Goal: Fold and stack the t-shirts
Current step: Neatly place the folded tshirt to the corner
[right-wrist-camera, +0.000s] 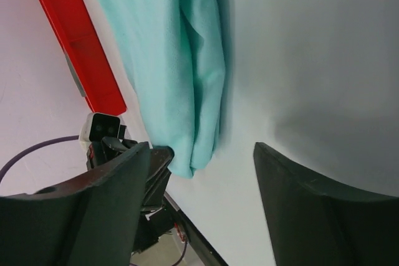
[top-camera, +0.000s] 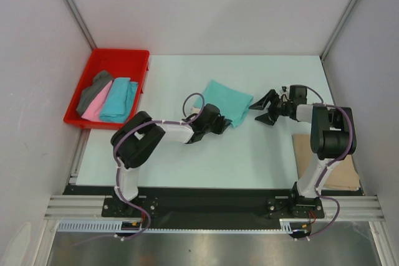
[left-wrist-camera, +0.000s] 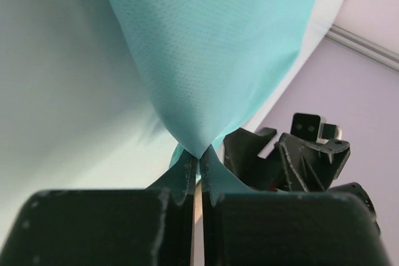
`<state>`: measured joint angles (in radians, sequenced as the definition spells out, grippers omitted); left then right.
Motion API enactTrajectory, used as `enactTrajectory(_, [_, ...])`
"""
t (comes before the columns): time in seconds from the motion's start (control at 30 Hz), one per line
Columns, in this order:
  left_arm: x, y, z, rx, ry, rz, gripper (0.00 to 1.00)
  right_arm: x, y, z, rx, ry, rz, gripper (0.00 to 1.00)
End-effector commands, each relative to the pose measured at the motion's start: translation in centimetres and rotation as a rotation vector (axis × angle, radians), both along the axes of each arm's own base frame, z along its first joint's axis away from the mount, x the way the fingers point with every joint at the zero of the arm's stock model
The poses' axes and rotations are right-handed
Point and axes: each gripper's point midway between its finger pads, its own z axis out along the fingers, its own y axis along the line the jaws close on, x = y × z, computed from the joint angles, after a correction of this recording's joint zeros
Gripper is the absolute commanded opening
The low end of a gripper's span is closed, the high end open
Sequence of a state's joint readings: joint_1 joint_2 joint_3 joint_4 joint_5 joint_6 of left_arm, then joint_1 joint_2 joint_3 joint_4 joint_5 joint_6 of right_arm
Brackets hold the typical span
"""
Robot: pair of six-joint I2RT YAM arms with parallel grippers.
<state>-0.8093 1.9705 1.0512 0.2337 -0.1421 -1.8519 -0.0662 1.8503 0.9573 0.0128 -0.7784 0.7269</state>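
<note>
A mint green t-shirt (top-camera: 227, 99), partly folded, lies mid-table. My left gripper (top-camera: 225, 125) is shut on its near corner; in the left wrist view the cloth (left-wrist-camera: 212, 42) runs from the pinched jaws (left-wrist-camera: 198, 160) away over the table. My right gripper (top-camera: 263, 109) is open and empty just right of the shirt; in the right wrist view (right-wrist-camera: 202, 151) the shirt's folded edge (right-wrist-camera: 187, 60) lies ahead between its spread fingers. Dark grey (top-camera: 93, 90), pink (top-camera: 95, 105) and turquoise (top-camera: 118, 99) shirts lie in the red tray. A tan shirt (top-camera: 340, 175) lies at the near right.
The red plastic tray (top-camera: 118, 59) stands at the far left of the table and also shows in the right wrist view (right-wrist-camera: 68, 35). Grey walls close in the table on three sides. The right arm's base stands beside the tan shirt.
</note>
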Motion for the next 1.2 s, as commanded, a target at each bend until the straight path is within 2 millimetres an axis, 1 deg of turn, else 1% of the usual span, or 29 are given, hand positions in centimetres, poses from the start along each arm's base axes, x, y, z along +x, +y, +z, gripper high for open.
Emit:
enactTrajectory(0.0, [0.8, -0.5, 4.6, -0.104, -0.063, 0.003, 0.0, 2.1, 0.6, 2.0, 0.035, -0.115, -0.009, 0.76])
enactTrajectory(0.07, [0.7, -0.4, 4.9, -0.119, -0.061, 0.006, 0.0, 2.5, 0.5, 2.2, 0.018, -0.131, -0.018, 0.87])
enactTrajectory(0.1, [0.7, -0.5, 5.2, -0.128, -0.067, 0.005, 0.0, 2.5, 0.6, 1.9, 0.018, -0.119, -0.011, 0.89])
enactTrajectory(0.2, [0.7, -0.2, 6.0, -0.147, -0.077, 0.008, 0.0, 2.8, 1.0, 1.8, 0.022, -0.105, -0.002, 0.89])
enactTrajectory(0.23, [0.8, 0.0, 6.5, -0.158, -0.086, 0.014, 0.0, 3.0, 1.1, 1.9, 0.024, -0.104, -0.005, 0.89])
enactTrajectory(0.27, [0.7, 0.1, 6.5, -0.162, -0.081, 0.016, 0.0, 3.0, 1.4, 1.9, 0.025, -0.103, 0.003, 0.89])
enactTrajectory(0.3, [0.7, 0.2, 6.6, -0.169, -0.081, 0.017, 0.0, 2.9, 1.6, 1.5, 0.025, -0.086, 0.007, 0.89])
enactTrajectory(0.4, [0.7, 0.4, 7.4, -0.193, -0.092, 0.028, 0.0, 2.9, 2.5, 1.2, 0.051, -0.068, 0.014, 0.87])
enactTrajectory(0.5, [0.9, 0.5, 8.0, -0.208, -0.099, 0.03, 0.0, 3.0, 2.8, 0.7, 0.071, -0.049, 0.002, 0.85])
enactTrajectory(0.53, [0.9, 0.6, 8.2, -0.212, -0.102, 0.032, 0.0, 2.8, 3.9, 0.5, 0.068, -0.049, 0.017, 0.85])
enactTrajectory(0.6, [0.9, 0.7, 8.6, -0.219, -0.109, 0.037, 0.0, 2.6, 4.8, 0.2, 0.083, -0.026, 0.02, 0.84])
enactTrajectory(0.7, [1.0, 0.9, 8.8, -0.224, -0.112, 0.035, 0.0, 2.7, 5.8, -0.2, 0.1, -0.008, -0.008, 0.84])
enactTrajectory(0.73, [0.9, 0.9, 8.8, -0.228, -0.112, 0.035, 0.0, 3.2, 5.9, -0.2, 0.097, -0.014, -0.024, 0.84])
enactTrajectory(0.8, [0.7, 1.1, 9.0, -0.23, -0.116, 0.032, 0.0, 3.4, 6.2, -0.6, 0.118, 0.018, -0.054, 0.82])
enactTrajectory(0.87, [0.3, 1.3, 8.7, -0.226, -0.109, 0.03, 0.0, 4.0, 6.1, -0.9, 0.115, 0.016, -0.096, 0.81])
enactTrajectory(0.93, [0.2, 1.5, 8.9, -0.232, -0.112, 0.029, 0.0, 4.6, 5.8, -1.2, 0.101, 0.018, -0.135, 0.79])
enactTrajectory(0.97, [0.0, 1.6, 8.6, -0.23, -0.107, 0.029, 0.0, 4.6, 5.7, -1.4, 0.099, 0.026, -0.145, 0.79])
enactTrajectory(1.07, [-0.1, 1.6, 8.8, -0.238, -0.112, 0.025, 0.0, 4.8, 5.2, -2.1, 0.089, 0.047, -0.198, 0.75])
enactTrajectory(1.17, [-0.3, 1.7, 8.7, -0.242, -0.109, 0.022, 0.0, 4.8, 5.3, -2.1, 0.078, 0.032, -0.228, 0.71])
